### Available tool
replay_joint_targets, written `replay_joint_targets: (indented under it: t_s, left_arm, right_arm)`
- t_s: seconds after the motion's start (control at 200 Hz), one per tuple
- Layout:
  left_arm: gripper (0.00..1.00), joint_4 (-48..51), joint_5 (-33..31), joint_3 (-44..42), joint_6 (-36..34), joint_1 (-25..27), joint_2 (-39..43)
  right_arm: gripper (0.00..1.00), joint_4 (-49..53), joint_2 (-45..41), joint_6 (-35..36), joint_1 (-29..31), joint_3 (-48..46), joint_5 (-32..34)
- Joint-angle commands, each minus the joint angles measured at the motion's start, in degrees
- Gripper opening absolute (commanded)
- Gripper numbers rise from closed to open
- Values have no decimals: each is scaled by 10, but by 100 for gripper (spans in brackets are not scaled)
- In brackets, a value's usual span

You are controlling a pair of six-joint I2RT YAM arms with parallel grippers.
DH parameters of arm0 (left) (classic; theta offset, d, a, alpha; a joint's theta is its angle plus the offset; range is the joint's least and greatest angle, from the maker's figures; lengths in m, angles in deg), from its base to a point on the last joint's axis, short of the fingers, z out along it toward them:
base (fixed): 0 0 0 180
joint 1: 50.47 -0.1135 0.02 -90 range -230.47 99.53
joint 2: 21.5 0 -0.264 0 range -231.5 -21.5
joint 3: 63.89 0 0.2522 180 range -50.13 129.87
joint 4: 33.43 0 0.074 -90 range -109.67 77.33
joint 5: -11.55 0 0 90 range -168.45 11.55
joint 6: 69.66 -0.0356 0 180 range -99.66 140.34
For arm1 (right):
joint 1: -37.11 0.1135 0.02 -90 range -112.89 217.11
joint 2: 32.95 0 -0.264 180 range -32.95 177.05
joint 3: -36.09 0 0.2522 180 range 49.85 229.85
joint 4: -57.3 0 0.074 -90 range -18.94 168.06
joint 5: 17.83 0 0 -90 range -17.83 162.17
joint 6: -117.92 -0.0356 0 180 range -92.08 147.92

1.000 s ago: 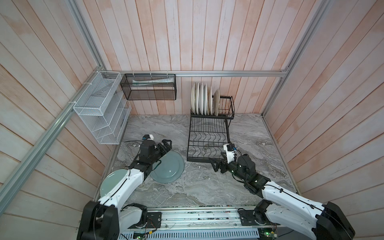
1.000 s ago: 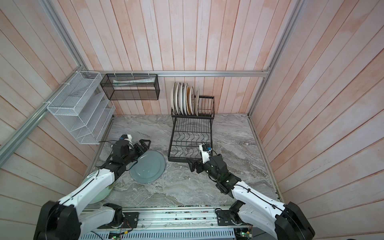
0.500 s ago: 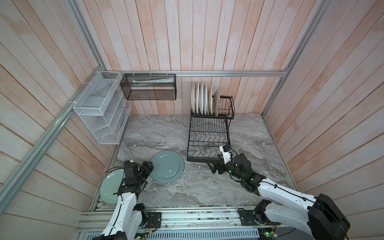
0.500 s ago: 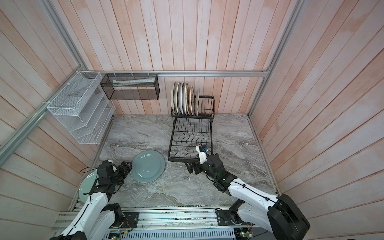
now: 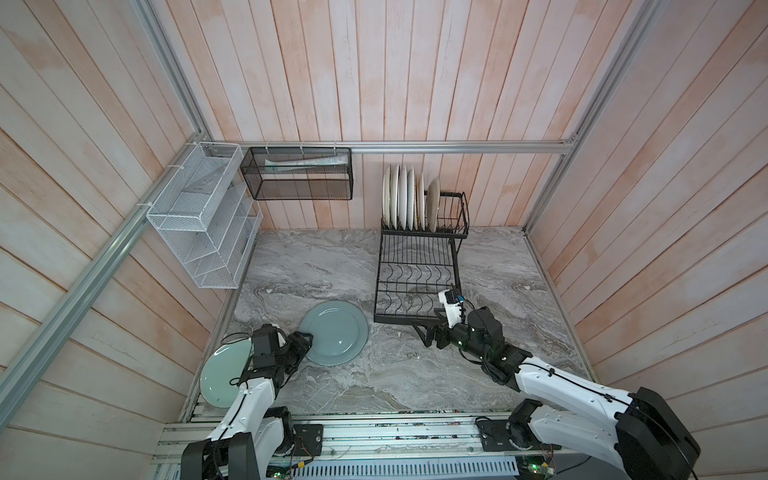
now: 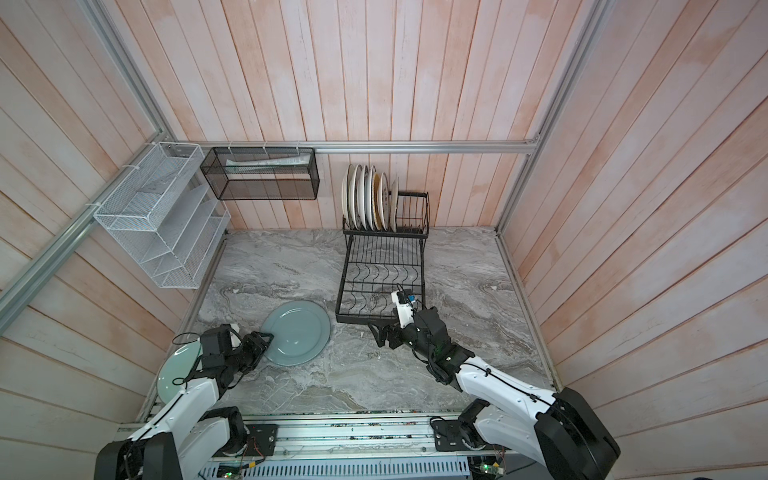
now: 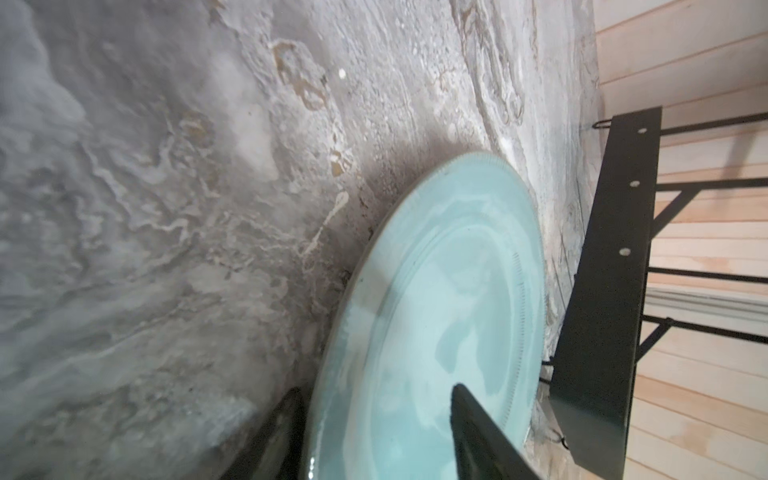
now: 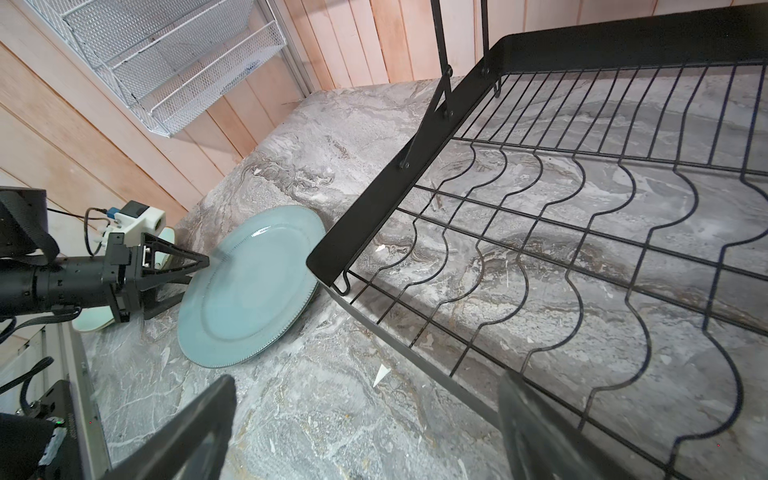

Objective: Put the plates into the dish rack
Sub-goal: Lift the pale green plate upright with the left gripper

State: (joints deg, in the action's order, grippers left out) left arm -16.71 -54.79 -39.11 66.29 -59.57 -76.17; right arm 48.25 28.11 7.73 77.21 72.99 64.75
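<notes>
Top views both show a row of plates [image 5: 405, 203] upright in the dish rack's [image 5: 417, 286] raised tier, a grey-blue plate [image 5: 338, 332] flat on the surface [image 5: 316, 266] beside its base, and a pale green plate [image 5: 220, 376] at the left edge. Left wrist view: the left end effector [image 7: 376, 388] straddles the grey-blue rim, jaws part-way apart, and I cannot tell whether it grips. Right wrist view: the right end effector [image 8: 368, 376] gapes wide and empty by the rack's front corner.

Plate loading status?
Done: about six plates stand in the upper tier of the dish rack. In hand: the left gripper straddles the rim of the grey-blue plate, which lies on the counter. Left: that one and the pale green plate. The right gripper is open and empty.
</notes>
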Motion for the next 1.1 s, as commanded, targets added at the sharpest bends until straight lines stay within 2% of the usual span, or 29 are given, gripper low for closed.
replay_joint_targets:
  t_s: [0.0, 0.19, 0.35, 0.62, 0.885, 1.095]
  left_arm:
    - [53, 17, 24, -30, 5, -2, 6]
    - [50, -26, 36, -52, 27, -2, 3]
    - [35, -54, 52, -52, 41, -2, -32]
    - [35, -89, 78, -47, 41, -2, -62]
    - [33, -155, 149, -34, 7, -2, -129]
    - [32, -172, 161, -28, 5, -2, -149]
  right_arm:
    - [98, -13, -11, -7, 2, -3, -7]
    - [98, -13, -14, -9, 2, -4, -8]
    - [98, -13, -15, -9, 3, -4, -8]
    - [98, -13, -22, -11, 2, -6, -10]
    - [98, -15, -22, -13, 2, -6, -15]
    - [98, -15, -22, -13, 2, -6, -14]
